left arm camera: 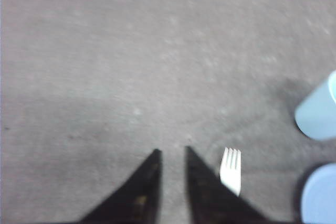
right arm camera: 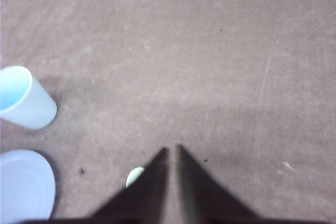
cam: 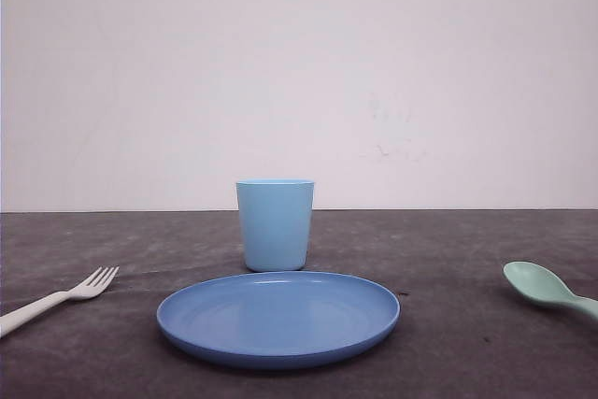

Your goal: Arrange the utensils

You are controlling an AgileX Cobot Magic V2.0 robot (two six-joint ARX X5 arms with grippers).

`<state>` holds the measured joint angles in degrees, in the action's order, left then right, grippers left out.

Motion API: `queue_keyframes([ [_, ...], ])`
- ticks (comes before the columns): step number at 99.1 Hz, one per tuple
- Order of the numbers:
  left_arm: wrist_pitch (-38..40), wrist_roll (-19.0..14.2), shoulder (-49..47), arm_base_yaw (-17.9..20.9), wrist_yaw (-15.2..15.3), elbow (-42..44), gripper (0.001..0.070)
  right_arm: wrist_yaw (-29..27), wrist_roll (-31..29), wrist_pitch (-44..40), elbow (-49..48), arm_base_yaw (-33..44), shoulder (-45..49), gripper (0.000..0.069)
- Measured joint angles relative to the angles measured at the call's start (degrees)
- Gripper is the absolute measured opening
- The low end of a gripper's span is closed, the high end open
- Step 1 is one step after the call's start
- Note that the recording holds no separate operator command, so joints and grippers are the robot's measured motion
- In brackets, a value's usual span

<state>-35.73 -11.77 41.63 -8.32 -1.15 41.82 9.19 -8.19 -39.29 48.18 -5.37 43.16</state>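
The left hand [left arm camera: 173, 153] hangs over the tabletop [cam: 448, 343], fully closed, holding nothing, beside the white fork [left arm camera: 231, 170] near the left edge. The right hand [right arm camera: 172, 149], fully closed, hangs above the green spoon [right arm camera: 135, 176] near the right edge.

- One white fork [cam: 58, 299], four tines, lying on the dark table [cam: 448, 249] at the left.
- One mint-green spoon [cam: 547, 288], lying at the right.
- One light blue cup [cam: 275, 224], standing upright behind the plate.
- One blue round plate [cam: 277, 317], at the middle.
- Two utensils in all, one on each side of the plate.
- Two grippers: left gripper [left arm camera: 172, 153], right gripper [right arm camera: 172, 149].
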Motion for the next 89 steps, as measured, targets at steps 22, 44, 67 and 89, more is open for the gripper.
queue_keyframes([
  [22, -2.54, -0.2, 3.41, -2.71, -2.25, 0.0, 0.0428, 0.0, 0.22, -2.01, 0.0, 0.02, 0.0, 0.0403],
  [44, -5.42, -0.94, 9.14, -6.71, -2.25, 0.0, 0.0432, 0.0, 0.26, -2.32, 0.0, -0.24, 0.0, 0.0421],
  [67, -5.18, -1.16, 16.81, -12.66, -2.25, 0.0, 0.0432, 0.02, 0.26, -2.32, 0.0, -1.33, 0.0, 0.0421],
  [89, -1.75, -1.16, 23.98, -17.31, -1.66, 0.0, 0.0432, 0.0, 0.26, -2.32, 0.0, -1.51, 0.0, 0.0421],
])
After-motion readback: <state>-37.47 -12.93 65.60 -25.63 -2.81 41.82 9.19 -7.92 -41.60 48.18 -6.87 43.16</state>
